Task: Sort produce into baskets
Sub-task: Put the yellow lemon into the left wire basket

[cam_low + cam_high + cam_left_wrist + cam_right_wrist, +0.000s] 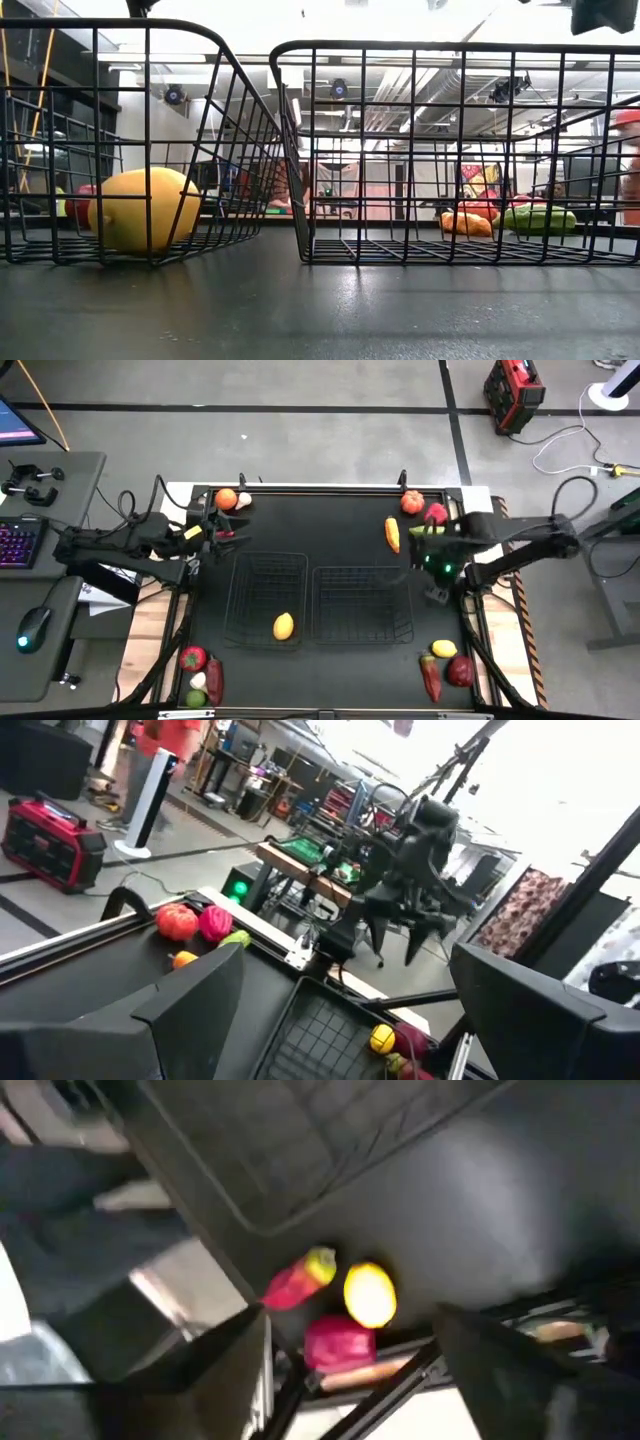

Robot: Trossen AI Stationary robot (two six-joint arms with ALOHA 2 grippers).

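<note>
Two black wire baskets (265, 595) (362, 603) stand side by side mid-table. A yellow lemon (284, 625) lies on the left basket's floor and shows again in the low view (140, 210). The other produce lies in four corner groups on the mat. My left gripper (224, 534) hovers open by the left basket's far left corner, its fingers (190, 1010) wide apart and empty. My right gripper (424, 542) hangs open, pointing down, above the mat right of the right basket. Below it are a lemon (370, 1293), a red pepper (298, 1280) and a red apple (340, 1342).
Far left lie an orange (226, 499) and garlic (243, 500). Far right lie a pumpkin (412, 502), a red pepper (435, 513), an orange piece (393, 534) and a cucumber (540, 218). Near left lie an apple (192, 657), a pepper (214, 680) and a green fruit (195, 698).
</note>
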